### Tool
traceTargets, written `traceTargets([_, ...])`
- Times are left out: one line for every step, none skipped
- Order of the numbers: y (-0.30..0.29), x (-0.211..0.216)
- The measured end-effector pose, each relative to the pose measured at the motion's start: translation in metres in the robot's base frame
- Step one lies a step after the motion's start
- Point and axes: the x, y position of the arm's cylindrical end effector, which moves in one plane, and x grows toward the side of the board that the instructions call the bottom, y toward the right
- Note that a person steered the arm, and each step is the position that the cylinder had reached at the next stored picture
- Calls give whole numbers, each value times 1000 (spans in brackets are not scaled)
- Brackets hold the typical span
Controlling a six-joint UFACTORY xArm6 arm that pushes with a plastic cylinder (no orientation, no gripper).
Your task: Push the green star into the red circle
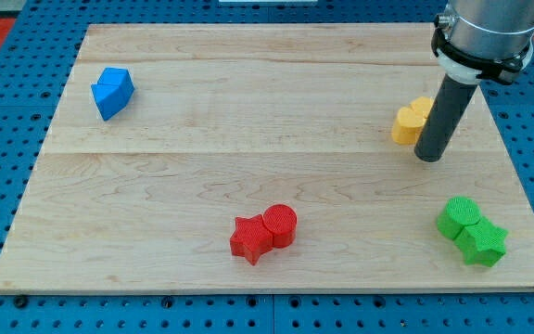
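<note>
The green star (481,242) touches a green cylinder (458,217); the red circle (281,225) lies well to the view's left, against a red star (251,239). My tip (428,155) (bare, holding nothing) sits beside the yellow blocks (412,121); a careless push risks dragging the cylinder along.

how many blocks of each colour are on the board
blue: 2, the blue triangle and another blue block
yellow: 2, the yellow hexagon and the yellow heart, touching my tip on the tip's left in the view
red: 2, the red star and the red circle
green: 2, the green circle and the green star
total: 8
</note>
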Motion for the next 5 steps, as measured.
traceTargets([-2, 0])
traceTargets([-1, 4])
traceTargets([34, 19])
traceTargets([74, 67])
traceTargets([76, 113])
